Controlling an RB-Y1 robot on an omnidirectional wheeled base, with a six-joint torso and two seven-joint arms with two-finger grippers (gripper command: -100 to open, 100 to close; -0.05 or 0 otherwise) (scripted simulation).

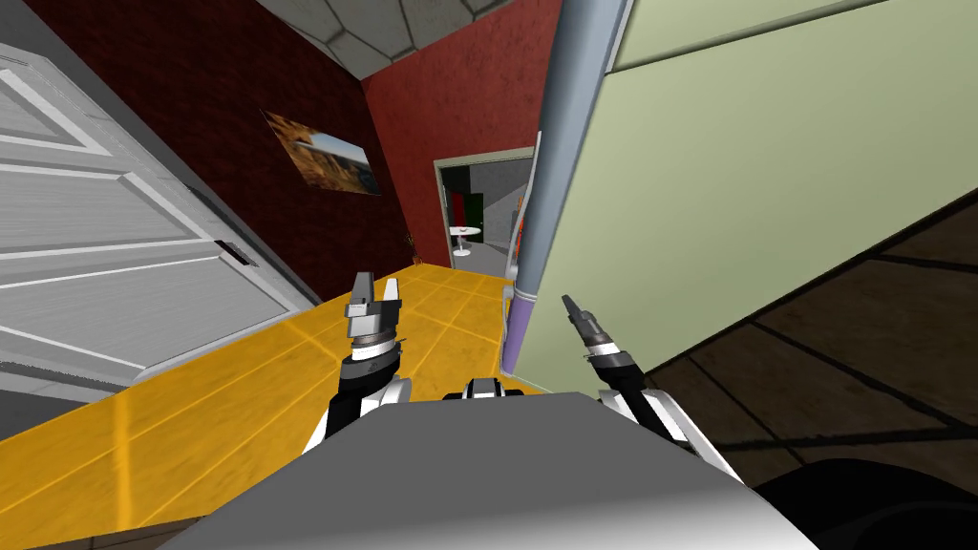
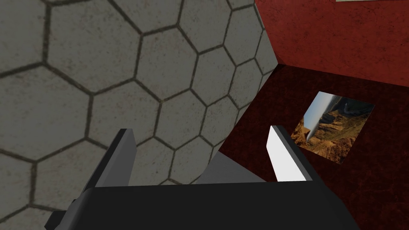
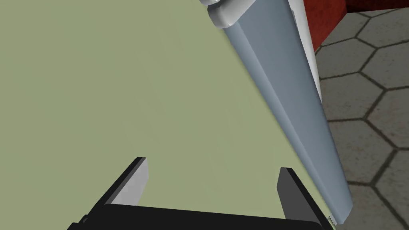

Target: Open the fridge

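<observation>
Two grippers, right gripper with fingers spread apart, facing one pale green fridge side panel close ahead, one long blue-grey door edge just to its left, left gripper further left, fingers likewise apart, over yellow floor

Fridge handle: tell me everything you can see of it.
The fridge handle is a long, thin, slightly curved whitish bar on the front of the blue-grey door. A white rounded cap ends it. The open right gripper faces the fridge's pale green side panel; the handle lies outside its fingers, not gripped.
</observation>
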